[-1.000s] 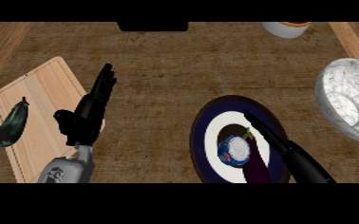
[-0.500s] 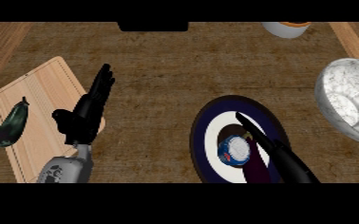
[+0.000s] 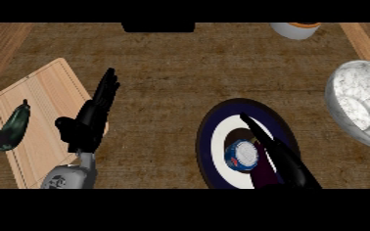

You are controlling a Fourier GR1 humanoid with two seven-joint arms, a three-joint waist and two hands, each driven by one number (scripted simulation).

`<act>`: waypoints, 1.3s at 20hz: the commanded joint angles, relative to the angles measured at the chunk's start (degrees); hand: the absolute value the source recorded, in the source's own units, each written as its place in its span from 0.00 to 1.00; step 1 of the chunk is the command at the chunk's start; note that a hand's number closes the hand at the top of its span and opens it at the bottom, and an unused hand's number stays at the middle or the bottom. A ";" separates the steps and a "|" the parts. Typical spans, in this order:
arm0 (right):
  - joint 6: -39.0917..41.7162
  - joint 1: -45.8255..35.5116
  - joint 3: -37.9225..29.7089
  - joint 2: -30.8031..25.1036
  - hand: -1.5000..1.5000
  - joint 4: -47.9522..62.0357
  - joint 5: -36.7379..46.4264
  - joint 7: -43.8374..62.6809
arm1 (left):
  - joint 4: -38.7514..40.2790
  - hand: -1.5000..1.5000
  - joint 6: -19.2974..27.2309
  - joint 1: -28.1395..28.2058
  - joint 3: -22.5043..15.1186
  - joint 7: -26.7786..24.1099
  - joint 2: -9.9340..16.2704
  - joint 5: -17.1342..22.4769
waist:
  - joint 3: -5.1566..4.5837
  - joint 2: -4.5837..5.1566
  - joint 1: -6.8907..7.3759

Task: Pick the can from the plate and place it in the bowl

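Near the tabletop's front edge, right of centre, the can (image 3: 242, 155) is seen standing at the middle of the plate (image 3: 214, 137), not yet lifted. The right hand (image 3: 278, 152) is laid alongside it, fingers straight and together, seemingly touching its right side, likely positioned ahead of a grasp. The bowl (image 3: 348, 105) is set at the right edge, near the plate. The left hand (image 3: 90, 117) is held open over the cutting board's (image 3: 43, 98) right edge, resting.

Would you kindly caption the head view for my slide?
Right hand reaches beside the can on the plate; marble bowl waits at right.
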 commanded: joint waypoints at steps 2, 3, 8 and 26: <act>-0.77 -2.99 1.15 1.39 0.00 4.90 6.26 0.26 | 2.91 0.50 -0.70 -0.69 0.85 -1.97 -0.41 -0.36 | 0.00 0.04 -0.05; -0.49 -4.19 0.22 1.13 0.00 6.32 6.73 -0.97 | -1.51 0.50 -0.83 0.35 0.69 0.86 -0.22 0.21 | 0.01 0.01 0.06; 1.57 -0.60 1.03 2.96 0.00 5.84 6.62 -3.46 | 2.49 0.50 -0.85 -2.40 2.49 0.54 -0.71 -0.77 | 0.00 0.01 -0.16; 3.44 16.10 -7.36 -9.46 1.00 -6.25 0.64 -20.14 | -0.08 0.50 -1.16 -0.56 3.44 1.76 -0.27 -0.27 | 0.01 -0.28 -1.89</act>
